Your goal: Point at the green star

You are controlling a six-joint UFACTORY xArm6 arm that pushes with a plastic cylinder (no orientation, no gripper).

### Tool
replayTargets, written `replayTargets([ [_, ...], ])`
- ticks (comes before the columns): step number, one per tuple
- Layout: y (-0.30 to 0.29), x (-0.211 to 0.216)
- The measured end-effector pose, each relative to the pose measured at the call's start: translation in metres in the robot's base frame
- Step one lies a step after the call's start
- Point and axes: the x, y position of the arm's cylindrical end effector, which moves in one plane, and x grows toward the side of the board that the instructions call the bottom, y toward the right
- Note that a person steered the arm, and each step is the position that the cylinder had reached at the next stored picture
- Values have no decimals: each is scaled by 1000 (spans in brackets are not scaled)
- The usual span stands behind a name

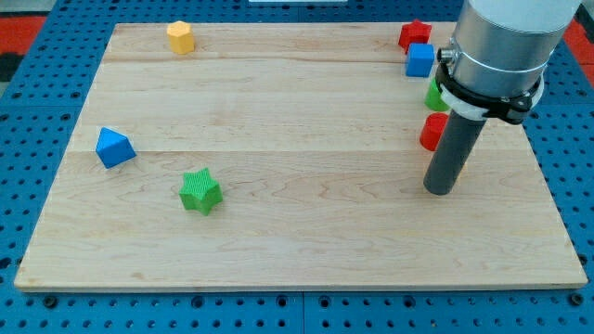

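The green star (pixel 200 190) lies on the wooden board (pixel 297 232) at the lower left of the middle. My tip (pixel 441 190) rests on the board at the view's right, far to the right of the green star at about the same height in the view. The rod stands just below a red block (pixel 432 132), partly hidden by the arm. No block touches the tip.
A blue triangular block (pixel 114 147) lies at the left. A yellow block (pixel 180 37) sits at the top left. A red star (pixel 415 34), a blue cube (pixel 419 60) and a green block (pixel 434 94), partly hidden behind the arm, sit at the top right.
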Motion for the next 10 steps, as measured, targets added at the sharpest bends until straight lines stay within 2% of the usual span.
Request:
replayTargets([
  [1,-62,20],
  [2,-98,17],
  [4,-189,-43],
  [5,-247,-53],
  [6,-316,-42],
  [7,-356,-10],
  [10,-325,17],
])
